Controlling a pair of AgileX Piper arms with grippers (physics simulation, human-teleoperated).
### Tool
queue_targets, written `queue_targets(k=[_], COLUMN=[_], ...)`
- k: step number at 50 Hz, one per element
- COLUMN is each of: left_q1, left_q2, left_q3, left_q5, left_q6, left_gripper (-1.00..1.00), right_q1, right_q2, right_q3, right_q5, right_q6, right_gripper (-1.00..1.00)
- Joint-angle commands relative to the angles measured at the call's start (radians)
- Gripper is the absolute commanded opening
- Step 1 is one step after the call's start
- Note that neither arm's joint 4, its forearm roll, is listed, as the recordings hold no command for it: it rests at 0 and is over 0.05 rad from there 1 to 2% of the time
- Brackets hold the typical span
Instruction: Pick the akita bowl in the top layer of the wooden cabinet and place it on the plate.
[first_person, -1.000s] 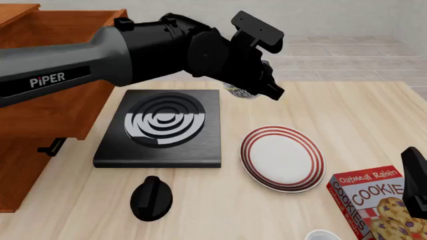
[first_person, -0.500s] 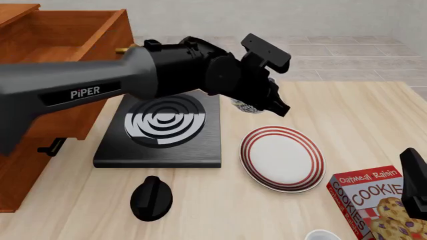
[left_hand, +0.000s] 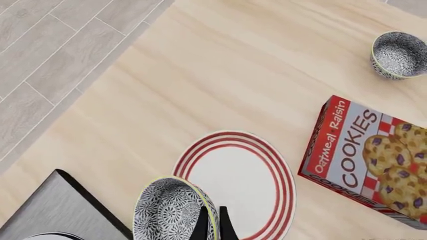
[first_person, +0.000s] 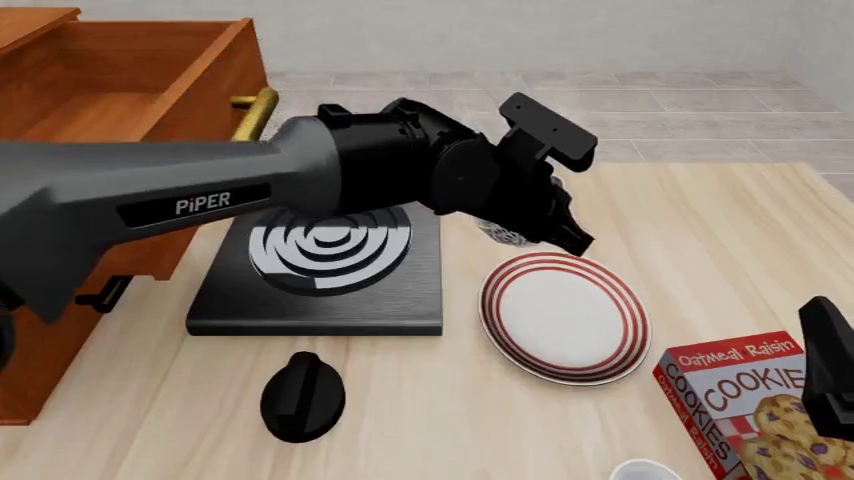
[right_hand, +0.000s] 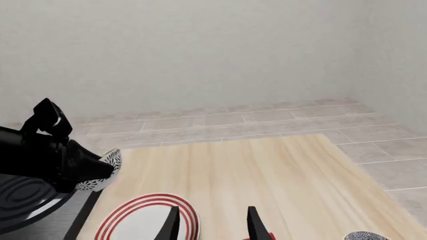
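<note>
Above the table, left gripper pinched closed on bowl rim, bowl in the air at the plate's edge beside the stove. Right gripper fingers apart, holding nothing. Drawer open.

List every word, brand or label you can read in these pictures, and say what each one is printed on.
"PiPER": on the left arm.
"Oatmeal Raisin": on the cookie box.
"COOKIES": on the same cookie box, cut to "COOKIE" at the front view's edge.
Nothing else bears readable text.
</note>
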Motion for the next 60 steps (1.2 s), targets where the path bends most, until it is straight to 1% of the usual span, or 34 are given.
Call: queue_targets(k=[1, 22, 27, 54, 60], left_q1=[-0.016, -0.048, -0.061, -0.070, -0.074], left_q2=[0.012, 0.039, 0.049, 0.100, 0.121], left_q3=[-0.001, 0.013, 0.018, 0.022, 0.014], left_q5=[-0.010, -0.028, -0.031, -0.054, -0.055], left_q6=[-0.002, -0.008, -0.021, -0.041, -0.057], left_gripper=[-1.00, -1.00, -1.00, -1.00, -1.00], right_q1=[-0.003, -0.008, -0.009, -0.014, -0.016], right_q2=[0.000, 0.000, 0.000, 0.000, 0.001], right_q3=[0.000, -0.001, -0.001, -0.003, -0.005], right_q5=[0.000, -0.001, 0.000, 0.001, 0.002], right_q6=[0.004, 0.011, 0.012, 0.020, 0.022], right_gripper=[1.00, 1.00, 1.00, 1.00, 1.00])
